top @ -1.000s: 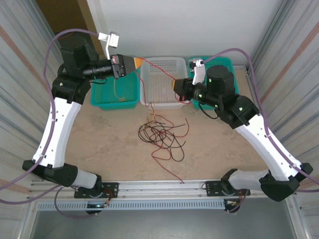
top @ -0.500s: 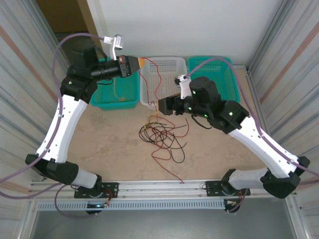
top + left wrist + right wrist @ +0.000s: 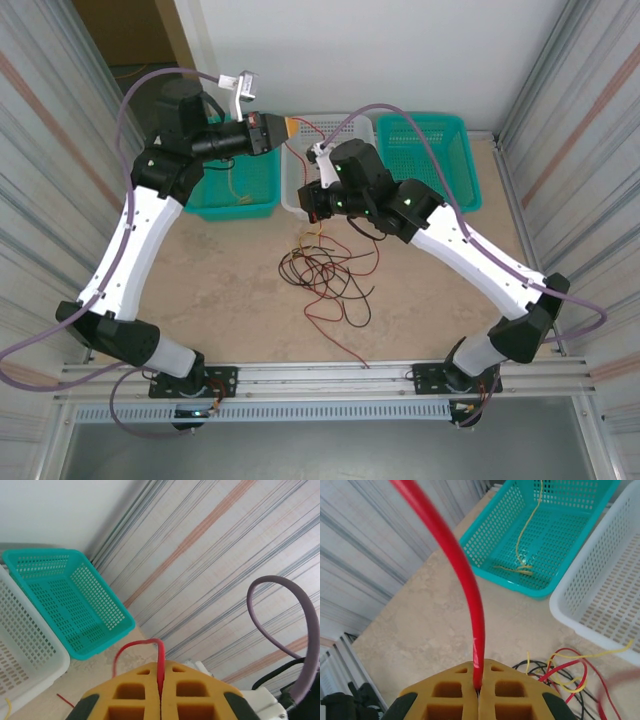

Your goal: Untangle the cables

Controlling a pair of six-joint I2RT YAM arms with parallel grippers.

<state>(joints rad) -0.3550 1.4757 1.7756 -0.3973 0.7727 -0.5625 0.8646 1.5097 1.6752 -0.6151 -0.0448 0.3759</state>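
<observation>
A red cable (image 3: 465,580) was clamped in the closed left gripper (image 3: 161,682) and the closed right gripper (image 3: 479,682), near the white basket's (image 3: 585,560) rim. Bare tabletop (image 3: 220,270) was left around the tangled cables (image 3: 325,275).

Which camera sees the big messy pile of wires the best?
The top external view: the whole tangle lies spread on the table. The right wrist view catches just its edge. The left wrist view shows a red cable pinched in the left gripper.
</observation>
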